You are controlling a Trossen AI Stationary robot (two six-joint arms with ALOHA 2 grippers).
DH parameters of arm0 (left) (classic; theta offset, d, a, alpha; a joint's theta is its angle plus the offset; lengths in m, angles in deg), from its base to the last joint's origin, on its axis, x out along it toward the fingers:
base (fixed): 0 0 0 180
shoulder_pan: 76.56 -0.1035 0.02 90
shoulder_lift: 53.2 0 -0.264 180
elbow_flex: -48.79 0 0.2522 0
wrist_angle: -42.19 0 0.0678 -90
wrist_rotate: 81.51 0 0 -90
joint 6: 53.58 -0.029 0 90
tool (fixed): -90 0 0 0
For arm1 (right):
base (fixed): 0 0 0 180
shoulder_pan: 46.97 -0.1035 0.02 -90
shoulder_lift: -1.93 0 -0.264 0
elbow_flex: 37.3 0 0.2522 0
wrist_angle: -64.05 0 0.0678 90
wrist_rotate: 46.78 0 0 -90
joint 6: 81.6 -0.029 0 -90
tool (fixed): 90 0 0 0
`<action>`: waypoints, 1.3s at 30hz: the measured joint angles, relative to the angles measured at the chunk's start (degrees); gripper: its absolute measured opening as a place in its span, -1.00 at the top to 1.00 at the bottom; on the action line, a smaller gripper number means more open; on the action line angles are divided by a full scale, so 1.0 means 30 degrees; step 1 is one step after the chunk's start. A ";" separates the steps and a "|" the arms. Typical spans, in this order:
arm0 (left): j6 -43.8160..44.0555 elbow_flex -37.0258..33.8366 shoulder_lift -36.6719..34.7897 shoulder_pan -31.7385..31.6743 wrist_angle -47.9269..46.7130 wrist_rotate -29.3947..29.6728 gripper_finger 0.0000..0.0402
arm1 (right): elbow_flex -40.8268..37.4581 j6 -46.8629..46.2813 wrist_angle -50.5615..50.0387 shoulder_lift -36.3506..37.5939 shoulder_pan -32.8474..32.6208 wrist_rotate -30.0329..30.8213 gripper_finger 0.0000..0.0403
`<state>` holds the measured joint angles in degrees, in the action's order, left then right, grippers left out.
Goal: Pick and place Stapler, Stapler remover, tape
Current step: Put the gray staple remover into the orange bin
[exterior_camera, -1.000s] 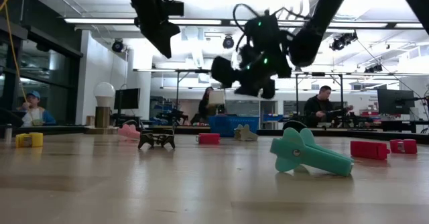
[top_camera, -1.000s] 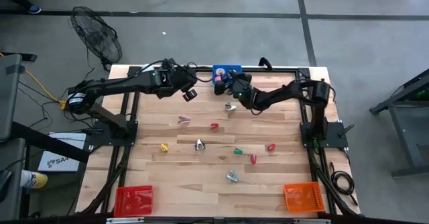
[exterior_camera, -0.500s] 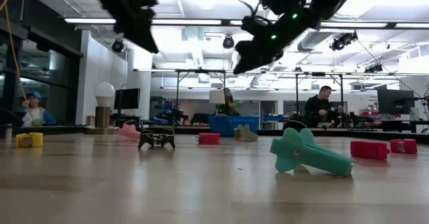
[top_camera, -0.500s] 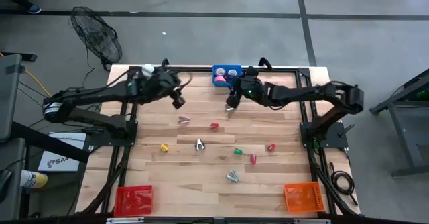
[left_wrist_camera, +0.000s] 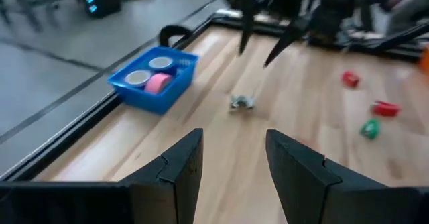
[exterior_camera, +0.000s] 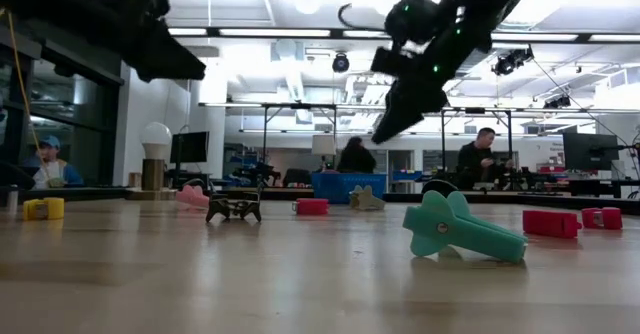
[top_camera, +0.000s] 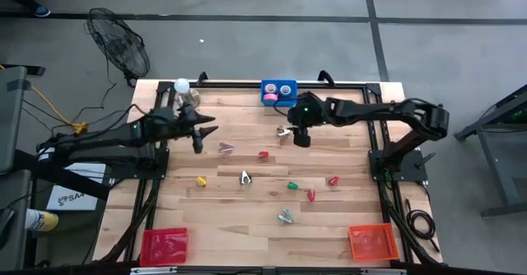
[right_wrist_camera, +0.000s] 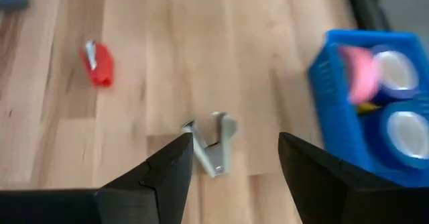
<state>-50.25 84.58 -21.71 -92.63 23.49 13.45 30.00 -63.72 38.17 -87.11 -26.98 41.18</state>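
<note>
The right gripper (right_wrist_camera: 231, 160), jaws wide and empty, hovers over the small grey metal staple remover (right_wrist_camera: 216, 143) (left gripper (left_wrist_camera: 231, 160) also open), probably to grasp it.

Blue bin (top_camera: 278, 90): one
Tape rolls in it (right_wrist_camera: 392, 110): three visible
Orange baskets (top_camera: 371, 243): one
Desk fan (top_camera: 120, 46): one

light: bright ceiling strips, glare in low view | shadows: soft | wrist views: blurred

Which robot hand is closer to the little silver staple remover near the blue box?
The right gripper: it hangs open just beside the silver staple remover. The left gripper is open too, far across the table.
</note>
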 joint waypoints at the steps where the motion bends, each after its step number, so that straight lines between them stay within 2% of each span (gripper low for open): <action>1: 0.0004 -0.0434 -0.0327 0.0000 0.0299 -0.0355 0.20 | 0.0000 0.0172 -0.0013 -0.0326 0.0020 -0.0295 -0.04; 4: -0.0002 -0.1593 -0.1139 0.0000 0.1014 -0.1053 0.20 | 0.0000 0.0709 -0.0035 -0.1366 0.0086 -0.0523 -0.04; 9: -0.0002 -0.2633 -0.1849 -0.0007 0.1413 -0.1081 0.20 | -0.0007 0.1604 -0.0068 -0.2439 0.0101 -0.0520 -0.05; 20: -0.0199 -0.2668 -0.2079 -0.0007 0.1467 -0.1555 0.20 | -0.0007 0.2707 0.1614 -0.4498 0.0917 -0.0340 -0.05; 29: -0.0222 -0.2668 -0.2079 -0.0007 0.0973 -0.1518 0.20 | -0.0007 0.3678 0.2154 -0.4612 0.1514 -0.2975 -0.05; 35: -0.0060 -0.2668 -0.2078 -0.0007 0.0565 -0.1474 0.20 | -0.0007 0.4579 0.3129 -0.5315 0.1563 -0.2663 -0.05; 39: -0.0024 -0.2668 -0.2079 -0.0007 0.0551 -0.1489 0.20 | 0.0000 0.4852 0.3648 -0.5828 0.1601 -0.3191 -0.05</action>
<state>-50.32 76.57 -27.95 -92.66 25.14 8.98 30.00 -49.16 49.11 -104.59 -22.17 31.61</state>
